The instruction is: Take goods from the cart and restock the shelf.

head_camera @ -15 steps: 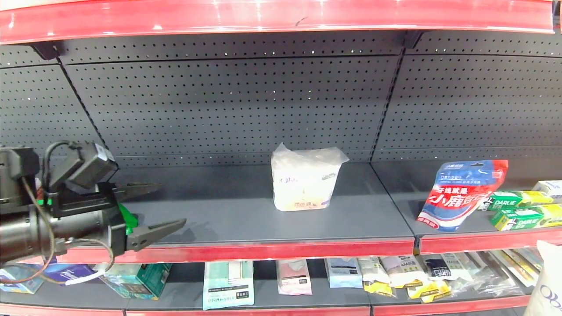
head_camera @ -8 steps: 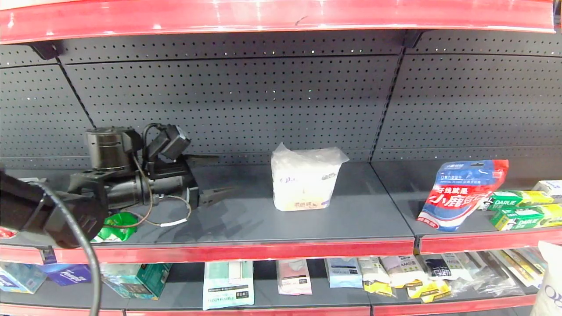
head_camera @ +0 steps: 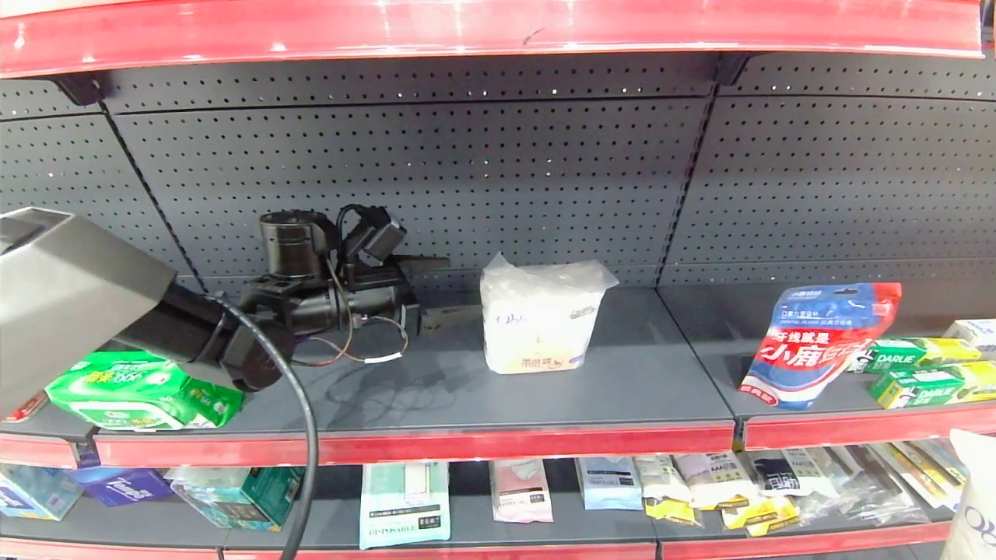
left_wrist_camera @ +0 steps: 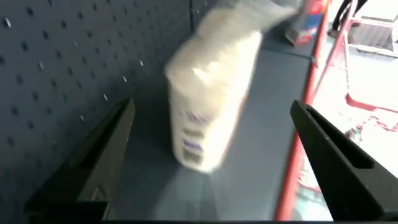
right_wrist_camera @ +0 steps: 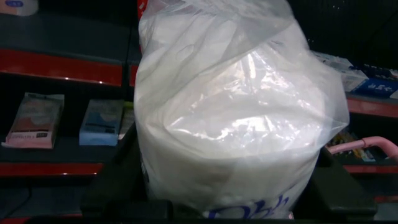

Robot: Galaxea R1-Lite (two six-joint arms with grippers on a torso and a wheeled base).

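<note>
Left gripper (head_camera: 450,289) advanced, wide open, toward shelf pack (head_camera: 538,319); right gripper (right_wrist_camera: 227,190) holds bagged pack (right_wrist_camera: 236,112).

Pack (head_camera: 541,319): white soft goods in clear plastic wrap, loose crimped top, pale print low on front. Upright on shelf (head_camera: 436,389). Stands just beyond tips of left fingers (left_wrist_camera: 106,162), in line with wide gap between them; one tip just beside its side, contact unclear.

Second pack (right_wrist_camera: 236,124): same kind, white, glossy crinkled wrap, blue print at lower edge. Upright between right fingers (right_wrist_camera: 339,186), one finger against each side; bulk rises well above them, wrap bulging out past both.
</note>
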